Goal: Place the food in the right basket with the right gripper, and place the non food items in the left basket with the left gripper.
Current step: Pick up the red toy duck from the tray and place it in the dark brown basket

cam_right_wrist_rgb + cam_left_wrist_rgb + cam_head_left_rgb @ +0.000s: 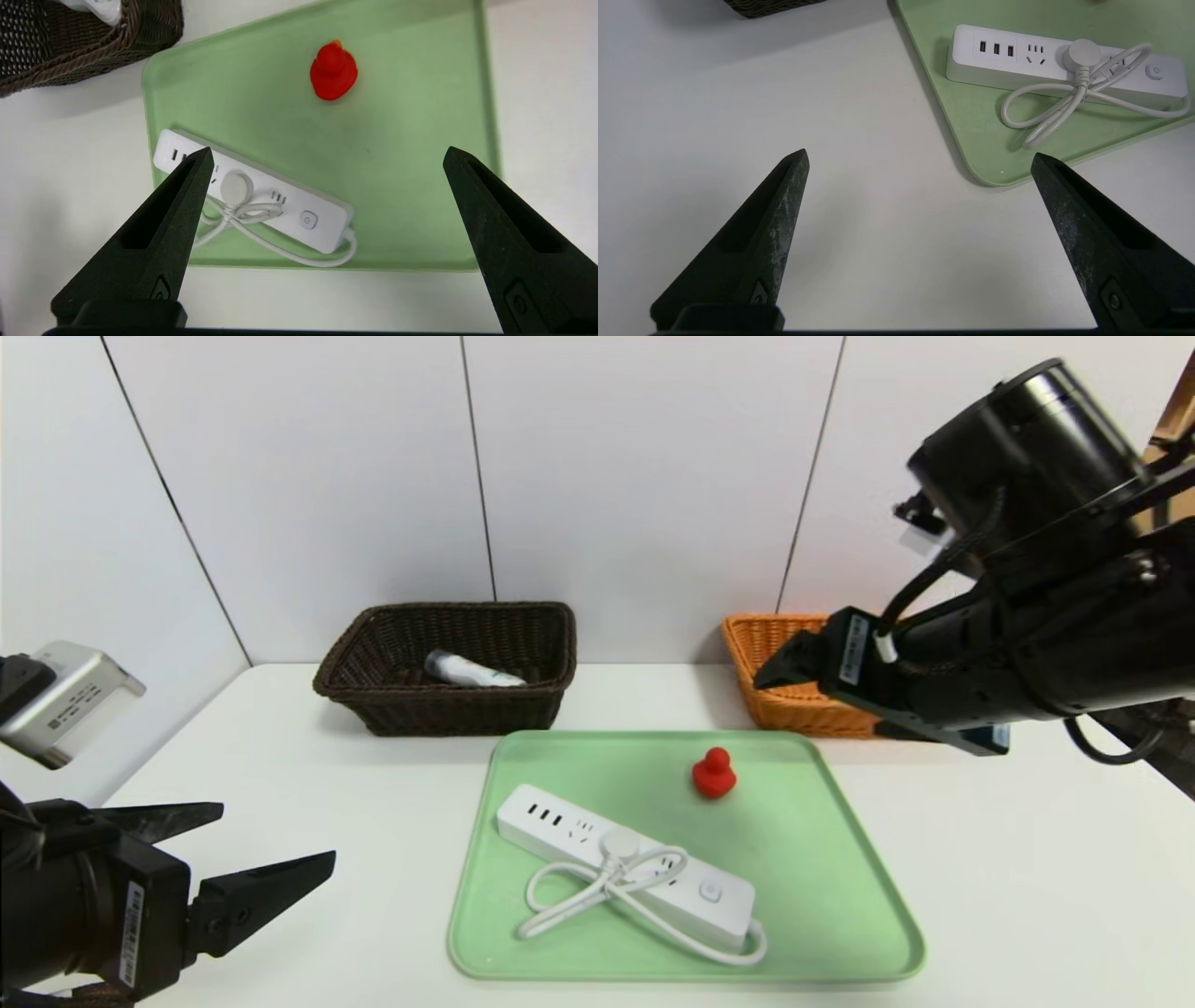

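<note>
Left gripper [920,158] and right gripper [327,156] both gape empty — bottle [471,670] sits in dark basket [373,695]; power strip [624,866], red duck [714,773] wait on tray [822,896].

Green tray [840,859] sits center on white table [1027,896]. Power strip [624,859] lies diagonally on tray's 8 o'clock part, cord [597,896] looped over it. Red duck [714,774] stands at tray's 12 o'clock, apart from strip. Dark basket [448,705] at 11 o'clock from tray, bottle [471,670] lying inside. Orange basket [784,705] at 1 o'clock from tray, partly hidden by right arm. Right gripper [789,665] hangs in front of orange basket. Left gripper [266,849] at 9 o'clock off tray, jaws spread, empty, above table.
</note>
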Controlling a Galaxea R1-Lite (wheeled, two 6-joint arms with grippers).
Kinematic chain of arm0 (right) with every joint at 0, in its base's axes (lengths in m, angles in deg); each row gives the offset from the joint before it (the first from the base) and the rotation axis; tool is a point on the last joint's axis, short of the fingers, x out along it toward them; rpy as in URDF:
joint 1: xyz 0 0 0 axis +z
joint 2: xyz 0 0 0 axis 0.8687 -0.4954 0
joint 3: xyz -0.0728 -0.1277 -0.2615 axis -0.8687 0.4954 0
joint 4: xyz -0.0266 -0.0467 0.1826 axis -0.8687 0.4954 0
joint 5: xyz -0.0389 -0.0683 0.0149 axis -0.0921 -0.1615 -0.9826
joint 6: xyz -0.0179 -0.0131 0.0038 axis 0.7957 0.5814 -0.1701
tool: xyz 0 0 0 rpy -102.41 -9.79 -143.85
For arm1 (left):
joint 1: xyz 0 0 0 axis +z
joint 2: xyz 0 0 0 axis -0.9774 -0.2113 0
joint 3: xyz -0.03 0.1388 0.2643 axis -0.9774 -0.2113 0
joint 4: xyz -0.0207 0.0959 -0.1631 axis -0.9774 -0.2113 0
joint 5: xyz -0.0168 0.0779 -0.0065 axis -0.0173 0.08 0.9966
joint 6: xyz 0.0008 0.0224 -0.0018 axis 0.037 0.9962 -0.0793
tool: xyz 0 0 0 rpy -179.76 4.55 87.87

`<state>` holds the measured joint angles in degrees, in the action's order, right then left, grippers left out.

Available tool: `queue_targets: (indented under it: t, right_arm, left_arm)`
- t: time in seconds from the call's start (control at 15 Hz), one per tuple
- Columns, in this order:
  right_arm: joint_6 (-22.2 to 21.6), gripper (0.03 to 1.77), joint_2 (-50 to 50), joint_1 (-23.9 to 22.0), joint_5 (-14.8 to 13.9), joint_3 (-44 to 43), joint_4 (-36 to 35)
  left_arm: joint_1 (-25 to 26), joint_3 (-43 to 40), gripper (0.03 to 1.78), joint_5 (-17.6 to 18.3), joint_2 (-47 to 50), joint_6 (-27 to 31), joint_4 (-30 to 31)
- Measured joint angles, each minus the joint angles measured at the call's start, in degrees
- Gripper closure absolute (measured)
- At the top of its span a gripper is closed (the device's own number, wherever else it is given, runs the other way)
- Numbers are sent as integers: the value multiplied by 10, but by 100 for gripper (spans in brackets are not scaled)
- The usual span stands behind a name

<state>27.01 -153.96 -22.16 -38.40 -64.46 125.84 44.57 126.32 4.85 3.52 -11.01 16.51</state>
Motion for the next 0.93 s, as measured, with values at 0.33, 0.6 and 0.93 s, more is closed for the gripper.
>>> queue_targets:
  t: [0.33, 0.6, 0.93]
  right_arm:
    - [-68, 11, -92, 7, 5, -41, 0]
    - [-65, 11, -156, -2, 4, -98, 28]
    - [-58, 11, -231, -6, 0, -154, 62]
  left_arm:
    - [1, -13, 12, 0, 12, 0, -2]
    - [1, -20, 12, -1, 21, -1, -3]
    - [2, -26, 12, -2, 32, -1, -4]
